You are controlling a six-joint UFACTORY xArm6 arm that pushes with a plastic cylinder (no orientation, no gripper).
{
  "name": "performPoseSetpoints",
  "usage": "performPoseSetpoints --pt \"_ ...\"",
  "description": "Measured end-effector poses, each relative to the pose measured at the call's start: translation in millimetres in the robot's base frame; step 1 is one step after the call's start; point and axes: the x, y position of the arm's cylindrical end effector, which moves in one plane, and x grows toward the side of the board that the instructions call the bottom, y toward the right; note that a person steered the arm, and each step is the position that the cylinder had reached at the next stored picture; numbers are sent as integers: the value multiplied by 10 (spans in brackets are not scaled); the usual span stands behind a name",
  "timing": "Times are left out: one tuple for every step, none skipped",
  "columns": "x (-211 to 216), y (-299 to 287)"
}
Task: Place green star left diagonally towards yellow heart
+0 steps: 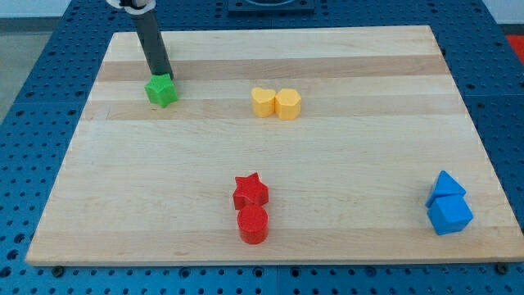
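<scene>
The green star (161,90) lies on the wooden board near the view's top left. My tip (163,75) stands right at the star's top edge, touching or almost touching it. The yellow heart (263,102) lies near the top middle of the board, to the right of the star, with a yellow hexagon block (288,104) touching its right side.
A red star (250,191) and a red cylinder (253,224) sit together at the bottom middle. A blue triangle block (444,186) and a blue cube (449,214) sit together at the bottom right. The board (123,180) rests on a blue perforated table.
</scene>
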Motion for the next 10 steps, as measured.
performPoseSetpoints --pt "-58 -415" --pt "-149 -775" --pt "17 -835" --pt "449 -529" --pt "566 -85" --pt "436 188" --pt "178 447" --pt "-69 770" --pt "-96 893" --pt "-15 763"
